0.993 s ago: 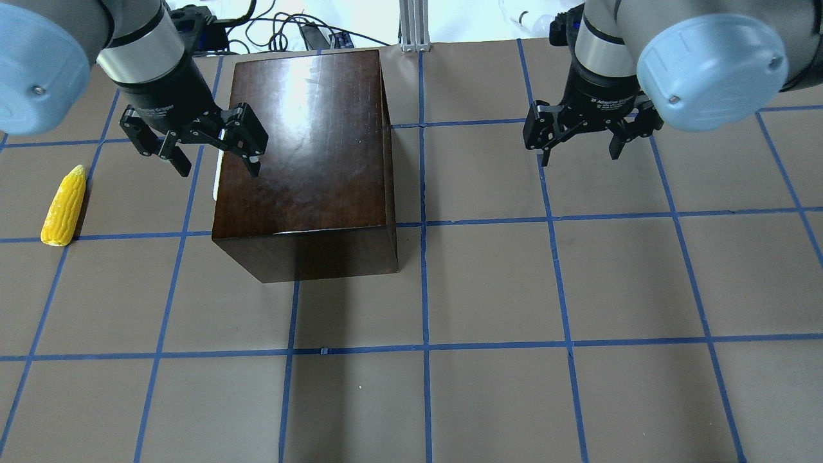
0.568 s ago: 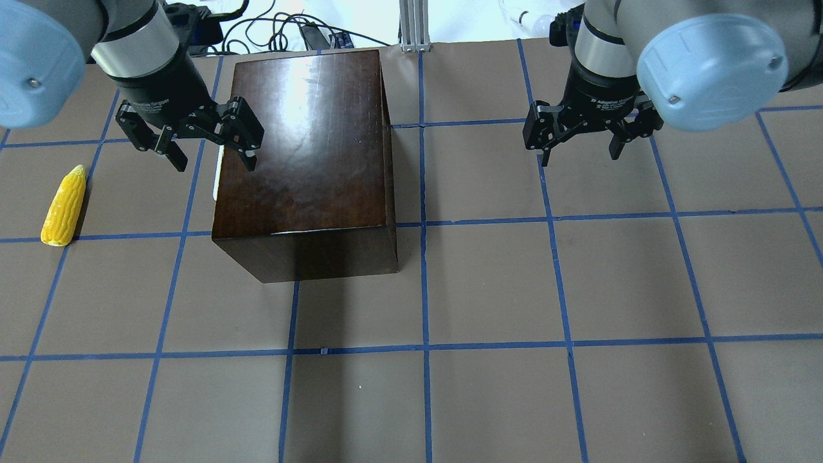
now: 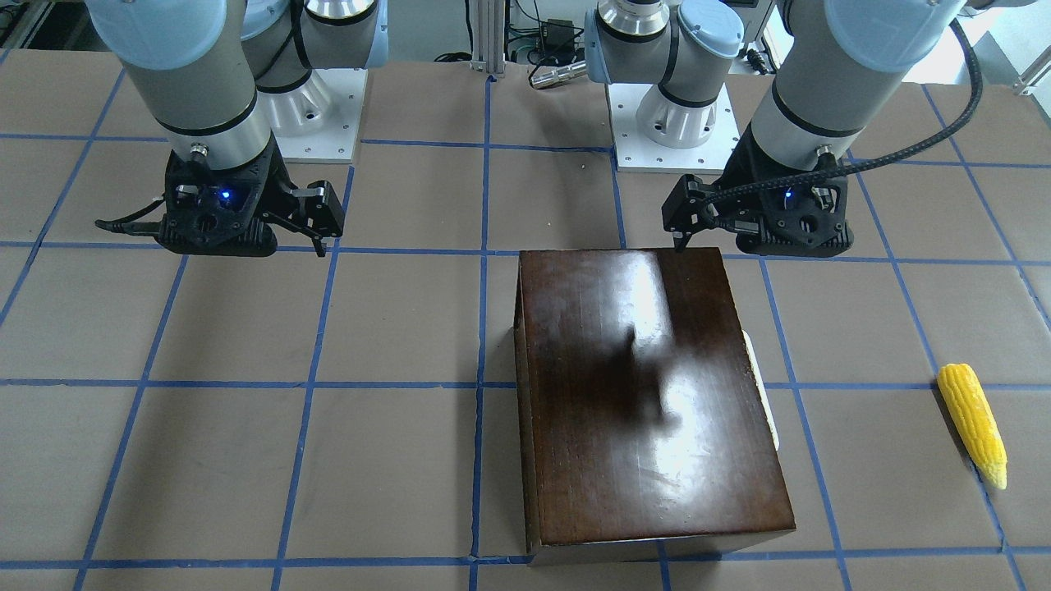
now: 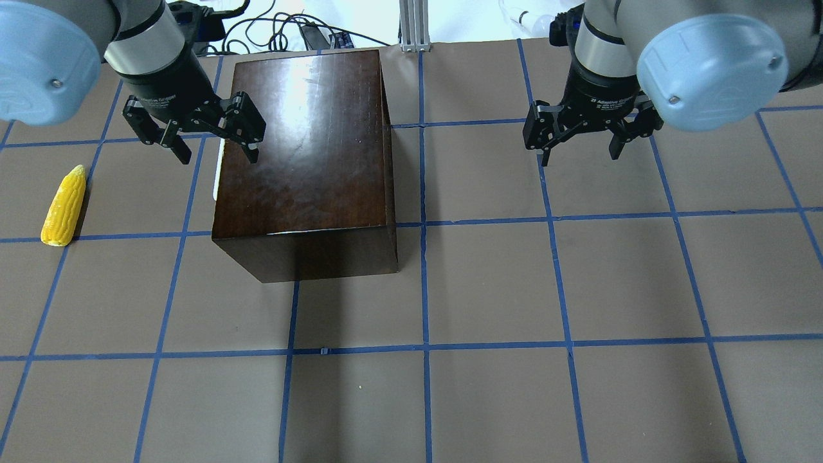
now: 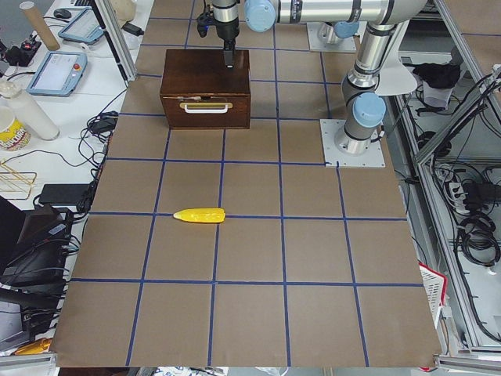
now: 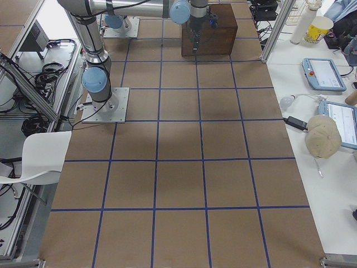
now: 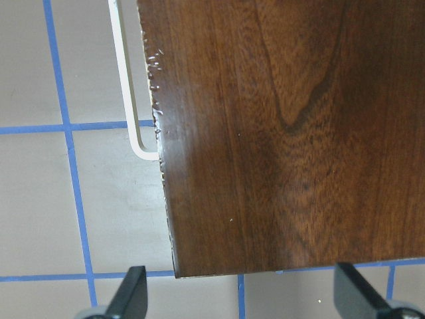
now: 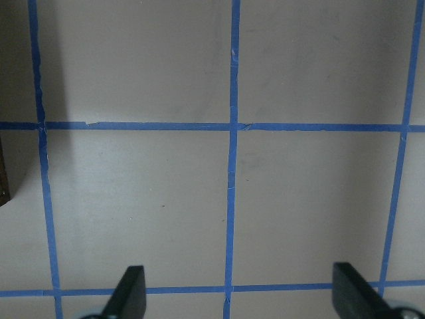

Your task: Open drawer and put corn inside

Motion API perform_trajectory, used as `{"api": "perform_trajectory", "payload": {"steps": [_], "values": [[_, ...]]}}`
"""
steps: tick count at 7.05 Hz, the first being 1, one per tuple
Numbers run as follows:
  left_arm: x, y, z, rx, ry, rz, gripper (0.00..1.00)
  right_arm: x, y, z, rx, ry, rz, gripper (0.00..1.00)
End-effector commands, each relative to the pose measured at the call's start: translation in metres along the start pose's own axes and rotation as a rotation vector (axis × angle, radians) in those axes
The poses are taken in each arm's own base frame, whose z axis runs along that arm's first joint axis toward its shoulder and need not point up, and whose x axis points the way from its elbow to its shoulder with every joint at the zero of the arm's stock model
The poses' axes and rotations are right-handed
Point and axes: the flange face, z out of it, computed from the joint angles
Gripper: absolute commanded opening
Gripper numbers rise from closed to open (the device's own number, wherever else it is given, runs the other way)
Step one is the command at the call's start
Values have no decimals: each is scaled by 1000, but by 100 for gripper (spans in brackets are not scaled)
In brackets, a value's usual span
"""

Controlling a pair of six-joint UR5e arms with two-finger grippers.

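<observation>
The drawer is closed, with its white handle on the left face of the box. My left gripper hovers there with fingers apart. One finger is over the box top and may strike it if I descend. When I pull, the box may slide. The corn lies well left. The right gripper has its fingers apart too.

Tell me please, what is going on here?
Two robot arms work at a table with a dark box on it. The left gripper, open and empty, hovers over the box's edge, above the handle of the drawer. The drawer looks shut. The corn lies on the table on the handle side, apart from the box. The right gripper is also open, over the table away from the box.
</observation>
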Motion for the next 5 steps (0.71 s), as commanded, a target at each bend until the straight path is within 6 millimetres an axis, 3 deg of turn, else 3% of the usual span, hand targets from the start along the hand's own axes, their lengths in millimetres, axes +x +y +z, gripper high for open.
{"api": "perform_trajectory", "payload": {"steps": [1, 2, 5], "values": [[-1, -1, -6, 32, -11, 2, 100, 0, 0, -1, 1, 0, 0, 100], [2, 11, -14, 28, -8, 5, 100, 0, 0, 0, 0, 0, 0, 100], [-2, 1, -7, 14, -7, 1, 100, 0, 0, 0, 0, 0, 0, 100]]}}
